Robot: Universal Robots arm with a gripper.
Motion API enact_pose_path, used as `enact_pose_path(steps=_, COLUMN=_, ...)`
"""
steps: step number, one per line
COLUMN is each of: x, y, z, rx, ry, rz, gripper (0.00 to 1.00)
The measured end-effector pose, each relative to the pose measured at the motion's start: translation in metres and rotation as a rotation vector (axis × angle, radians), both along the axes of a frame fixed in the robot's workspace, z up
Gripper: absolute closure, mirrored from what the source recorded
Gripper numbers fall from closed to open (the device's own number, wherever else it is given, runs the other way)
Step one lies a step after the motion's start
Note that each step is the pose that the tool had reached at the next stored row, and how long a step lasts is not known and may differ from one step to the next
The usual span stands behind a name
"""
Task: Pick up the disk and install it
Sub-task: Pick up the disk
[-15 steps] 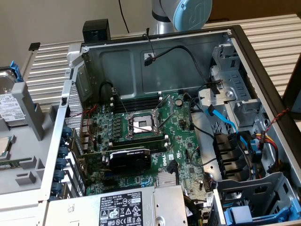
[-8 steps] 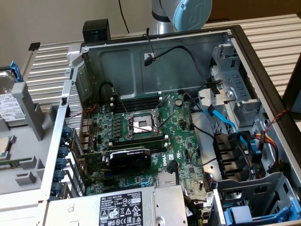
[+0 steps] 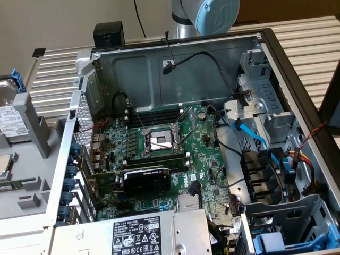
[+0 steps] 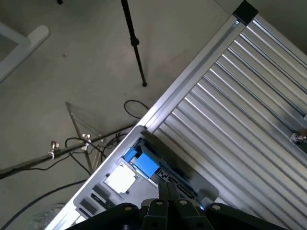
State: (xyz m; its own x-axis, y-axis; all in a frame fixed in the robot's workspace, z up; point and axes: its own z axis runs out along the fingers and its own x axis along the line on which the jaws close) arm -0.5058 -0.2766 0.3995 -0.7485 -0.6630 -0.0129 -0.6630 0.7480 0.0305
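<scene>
Claw (image 4: 168, 195): closed, near the blue-railed disk (image 4: 144, 163). Disk location: left edge of the exterior view, upright in a grey holder (image 3: 32, 125), outside the open computer case (image 3: 175, 71).

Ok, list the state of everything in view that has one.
disk, standing on edge in the grey holder outside the case, not held
gripper, shut, holding nothing
computer case, side open, motherboard exposed
</scene>
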Motion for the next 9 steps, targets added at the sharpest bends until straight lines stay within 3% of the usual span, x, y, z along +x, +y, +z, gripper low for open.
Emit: enact_pose_path(steps=9, x=0.0, y=-0.0001, z=0.0, rx=0.0, ry=0.0, rz=0.164, gripper=0.89)
